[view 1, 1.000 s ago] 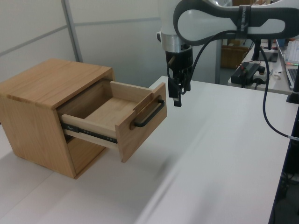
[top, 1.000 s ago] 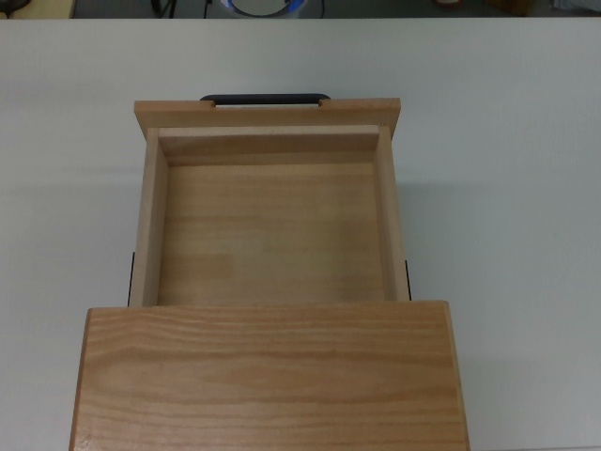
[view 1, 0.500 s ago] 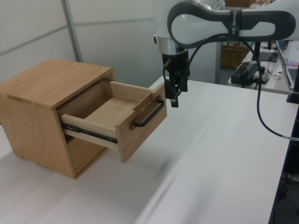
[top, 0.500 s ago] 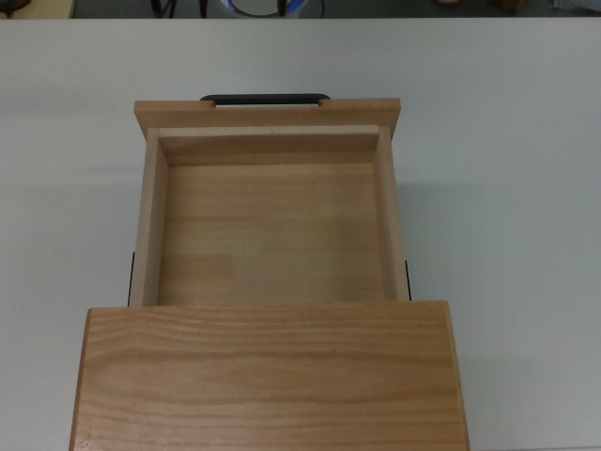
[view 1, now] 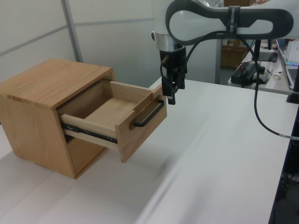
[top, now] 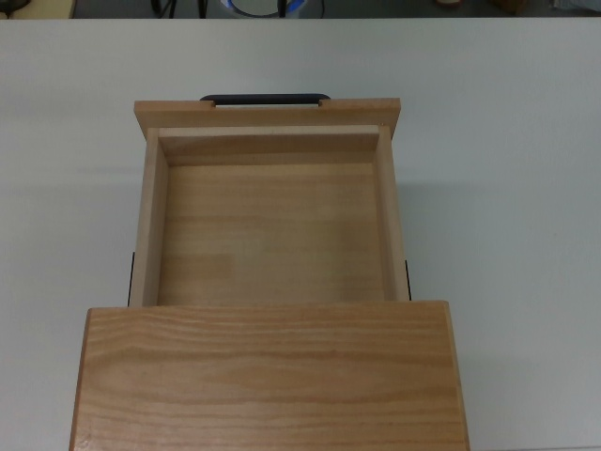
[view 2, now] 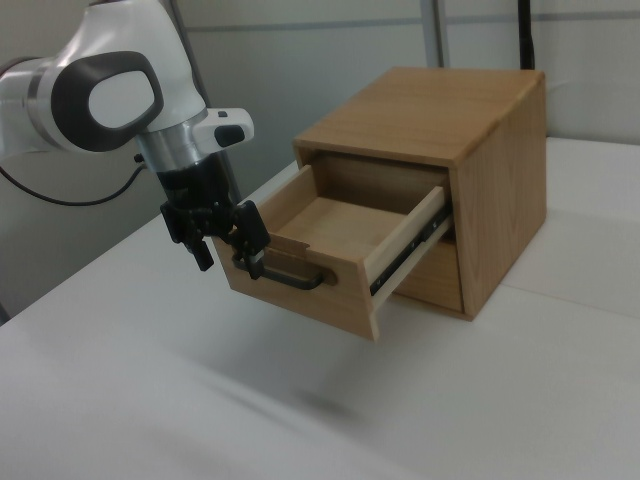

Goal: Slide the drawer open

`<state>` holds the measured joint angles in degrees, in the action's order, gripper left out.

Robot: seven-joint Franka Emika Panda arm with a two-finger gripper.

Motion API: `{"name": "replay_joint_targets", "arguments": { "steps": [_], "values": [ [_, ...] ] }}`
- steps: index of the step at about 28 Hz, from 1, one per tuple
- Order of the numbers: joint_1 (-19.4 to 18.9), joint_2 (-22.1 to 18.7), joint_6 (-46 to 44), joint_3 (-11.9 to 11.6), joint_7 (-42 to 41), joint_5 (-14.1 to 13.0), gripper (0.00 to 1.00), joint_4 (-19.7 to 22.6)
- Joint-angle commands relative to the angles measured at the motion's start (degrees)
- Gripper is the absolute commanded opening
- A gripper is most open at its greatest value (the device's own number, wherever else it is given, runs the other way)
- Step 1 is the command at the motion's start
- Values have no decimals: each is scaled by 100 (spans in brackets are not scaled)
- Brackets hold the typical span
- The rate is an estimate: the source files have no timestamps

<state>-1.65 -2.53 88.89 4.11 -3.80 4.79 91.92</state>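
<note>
The top view looks straight down closely; left and right views share the drawer [view 1: 122, 116] from opposite sides.

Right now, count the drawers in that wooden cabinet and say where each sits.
1. The drawer sits in the cabinet's upper part, pulled well out, empty, with its black handle facing the gripper. Below it there is a plain wooden panel; no second handle shows.
</note>
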Motion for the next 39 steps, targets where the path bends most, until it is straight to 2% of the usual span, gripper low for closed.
{"name": "replay_joint_targets", "arguments": {
  "steps": [1,39],
  "values": [
    [7,94,-161,11,-60,21,100,-183],
    [-28,103,-170,46,-60,13,100,-271]
  ]
}}
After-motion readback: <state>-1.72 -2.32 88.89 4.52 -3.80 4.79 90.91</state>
